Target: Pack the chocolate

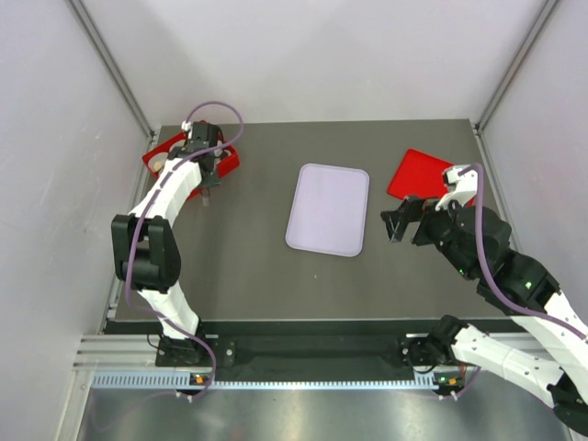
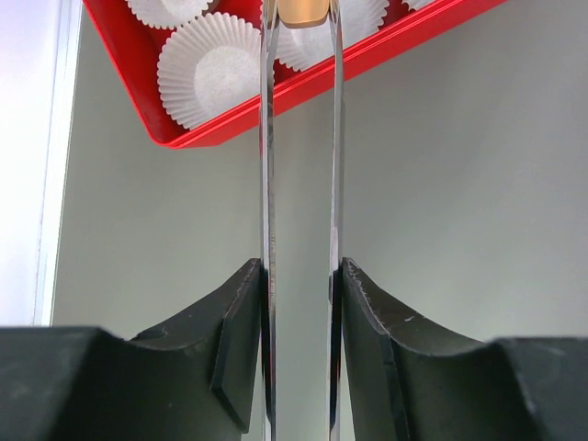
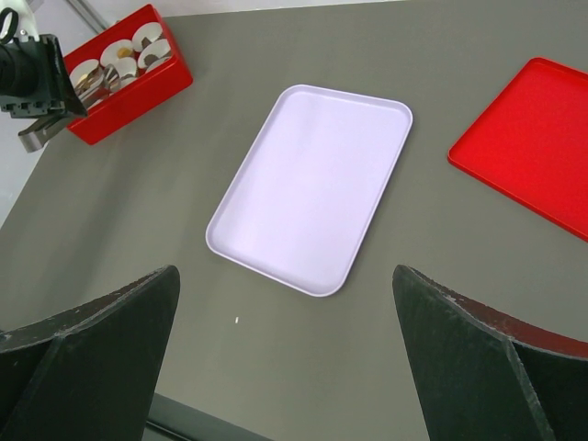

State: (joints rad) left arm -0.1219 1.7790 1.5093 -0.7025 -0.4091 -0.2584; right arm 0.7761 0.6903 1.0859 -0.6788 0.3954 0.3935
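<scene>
One golden caramel-orange chocolate piece [image 2: 303, 11], smooth and with rounded corners, is pinched between the two tips of the thin metal tongs [image 2: 267, 184]. Only its lower part can be seen. It is over the white pleated paper cups [image 2: 209, 72] in the red plastic box [image 2: 124, 55]; if it touches a cup, I cannot tell. The box sits at about ten o'clock on the table [image 1: 248, 276].

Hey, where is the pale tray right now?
In the top view the pale tray lies mid-table, between the red box at far left and the red lid at far right.
</scene>
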